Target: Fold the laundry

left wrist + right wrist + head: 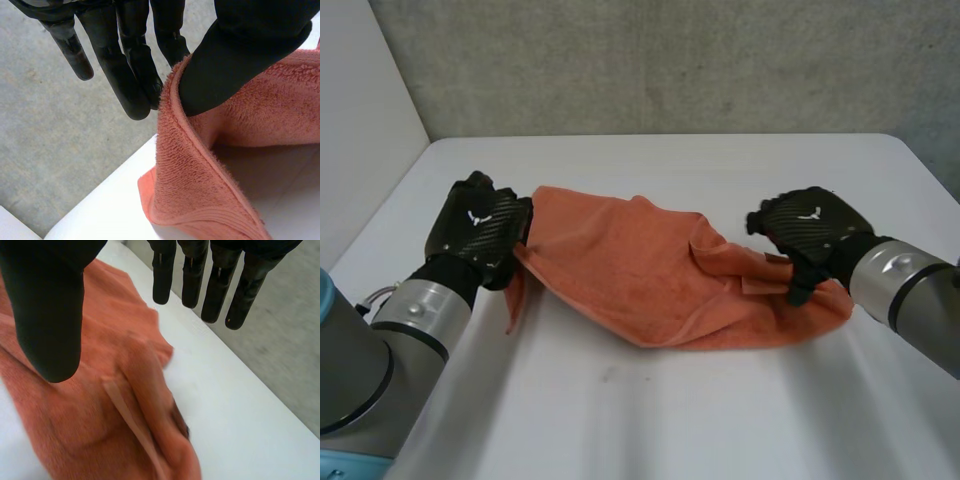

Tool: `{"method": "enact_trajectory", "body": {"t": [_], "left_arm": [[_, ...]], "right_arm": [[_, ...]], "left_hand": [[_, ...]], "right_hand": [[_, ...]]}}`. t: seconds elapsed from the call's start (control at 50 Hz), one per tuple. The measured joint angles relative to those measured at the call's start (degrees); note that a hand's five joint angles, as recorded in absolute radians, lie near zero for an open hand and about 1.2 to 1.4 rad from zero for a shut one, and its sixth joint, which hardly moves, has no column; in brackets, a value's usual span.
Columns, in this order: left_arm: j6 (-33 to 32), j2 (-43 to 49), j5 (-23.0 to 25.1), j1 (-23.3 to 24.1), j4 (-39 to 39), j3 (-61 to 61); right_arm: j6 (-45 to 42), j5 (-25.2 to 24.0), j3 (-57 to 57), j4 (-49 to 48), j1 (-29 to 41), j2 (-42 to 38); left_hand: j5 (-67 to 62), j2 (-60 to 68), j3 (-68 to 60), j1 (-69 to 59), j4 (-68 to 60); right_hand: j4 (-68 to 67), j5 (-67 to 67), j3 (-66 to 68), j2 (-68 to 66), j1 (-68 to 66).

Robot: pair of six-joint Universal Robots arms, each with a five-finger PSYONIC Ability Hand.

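Towel [650, 275] lay lengthwise between hands: left hand [480, 232] fingers clamped one end; right hand [815, 228] fingers apart over the other.

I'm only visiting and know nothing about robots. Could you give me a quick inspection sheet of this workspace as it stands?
Surface: white table, with the cloth lying across its middle.
Job's things: one orange towel, rumpled, stretched between the hands, not yet folded neatly.
Clutter: nothing seen.
Hands: left hand pinches the towel's left edge between thumb and fingers; right hand is open, fingers straight, over the towel's right end.
Cables: nothing seen on the table.
Surroundings: grey wall behind the table.
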State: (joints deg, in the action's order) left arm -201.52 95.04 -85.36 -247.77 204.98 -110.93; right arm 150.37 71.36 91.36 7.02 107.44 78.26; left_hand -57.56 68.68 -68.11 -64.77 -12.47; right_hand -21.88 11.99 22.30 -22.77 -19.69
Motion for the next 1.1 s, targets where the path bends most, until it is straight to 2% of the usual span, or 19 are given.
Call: {"method": "enact_trajectory", "body": {"t": [0.02,0.04,0.1,0.18,0.32,0.4,0.44,0.46,0.5,0.54,0.58,0.66,0.76,0.88,1.0,1.1], "left_arm": [[0.0,0.0,0.0,0.0,0.0,0.0],[0.04,-0.72,-0.04,-0.01,-0.04,-0.01],[0.06,-1.66,-0.05,-0.04,-0.12,0.0],[0.08,-2.69,-0.02,-0.06,-0.24,0.05],[0.08,-3.29,0.06,-0.03,-0.29,0.15],[0.08,-3.24,0.09,-0.02,-0.3,0.12],[0.08,-3.19,0.1,-0.03,-0.29,0.09],[0.08,-3.16,0.1,-0.05,-0.3,0.06],[0.08,-3.14,0.12,-0.08,-0.29,0.05],[0.08,-3.12,0.14,-0.17,-0.29,0.05],[0.08,-3.11,0.15,-0.36,-0.29,0.06],[0.05,-3.03,0.18,-0.75,-0.28,0.12],[-0.1,-2.7,0.14,-1.4,-0.52,-0.02],[-0.32,-1.45,0.22,-1.96,-2.5,-0.97],[-0.7,2.95,0.28,-1.39,-6.63,-0.94],[-1.09,9.08,0.3,-0.87,-11.1,1.62]], "right_arm": [[0.0,0.0,0.0,0.0,0.0,0.0],[-0.01,-3.4,-1.42,0.18,0.52,-2.2],[-0.04,-6.74,-3.21,0.77,1.04,-5.29],[-0.2,-9.69,-6.75,3.12,2.0,-10.22],[-0.99,-10.54,-15.24,9.25,4.45,-19.9],[-1.34,-10.3,-18.51,10.99,5.03,-23.63],[-1.51,-10.12,-20.05,11.52,5.22,-25.53],[-1.58,-10.04,-20.82,11.63,5.29,-26.44],[-1.58,-9.99,-21.39,11.63,5.31,-27.09],[-1.48,-9.95,-22.24,11.43,5.32,-27.62],[-1.12,-9.64,-23.41,10.73,5.25,-27.77],[-0.26,-7.47,-24.56,8.63,5.01,-25.51],[0.12,-0.97,-22.57,5.25,4.56,-16.67],[-2.6,4.53,-15.48,7.96,4.23,-8.75],[-9.2,7.75,-8.85,14.79,3.99,-6.82],[-13.82,10.62,-6.37,17.68,4.19,-8.41]], "left_hand": [[0.0,0.0,0.0,0.0,0.0],[0.0,0.0,0.0,0.0,0.0],[0.0,0.0,0.0,0.0,0.0],[0.0,0.0,0.0,0.0,0.0],[0.0,0.0,0.0,0.0,0.0],[0.0,0.0,0.0,0.0,0.0],[0.0,0.0,0.0,0.0,0.0],[0.0,0.0,0.0,0.0,0.0],[0.0,0.0,0.0,0.01,0.0],[0.0,0.0,0.0,0.0,0.0],[0.0,0.0,0.0,0.0,0.0],[0.0,0.0,0.0,0.0,0.0],[0.0,0.0,0.0,0.0,0.0],[0.0,0.0,0.0,0.0,0.0],[0.0,0.0,0.0,0.01,0.0],[0.0,0.0,0.0,0.0,0.0]], "right_hand": [[0.0,0.0,0.0,0.0,0.0],[0.65,-0.81,-0.69,0.22,0.46],[0.65,-0.87,-0.69,0.22,0.45],[0.66,-0.86,-0.68,0.22,0.45],[-0.39,0.92,-0.22,0.09,0.21],[-6.74,5.82,6.11,-5.21,-4.85],[-12.67,11.43,12.22,-11.67,-10.2],[-22.46,21.12,22.04,-22.72,-18.96],[-25.2,23.77,24.78,-25.37,-21.21],[-41.64,40.21,41.4,-41.24,-34.48],[-44.0,42.6,43.23,-43.03,-35.91],[-46.19,43.96,45.09,-44.33,-36.08],[-46.19,43.98,45.09,-44.33,-36.07],[-46.19,44.13,45.09,-44.33,-36.08],[-46.2,44.13,45.09,-44.33,-36.08],[-46.2,44.13,45.09,-44.33,-36.08]]}}
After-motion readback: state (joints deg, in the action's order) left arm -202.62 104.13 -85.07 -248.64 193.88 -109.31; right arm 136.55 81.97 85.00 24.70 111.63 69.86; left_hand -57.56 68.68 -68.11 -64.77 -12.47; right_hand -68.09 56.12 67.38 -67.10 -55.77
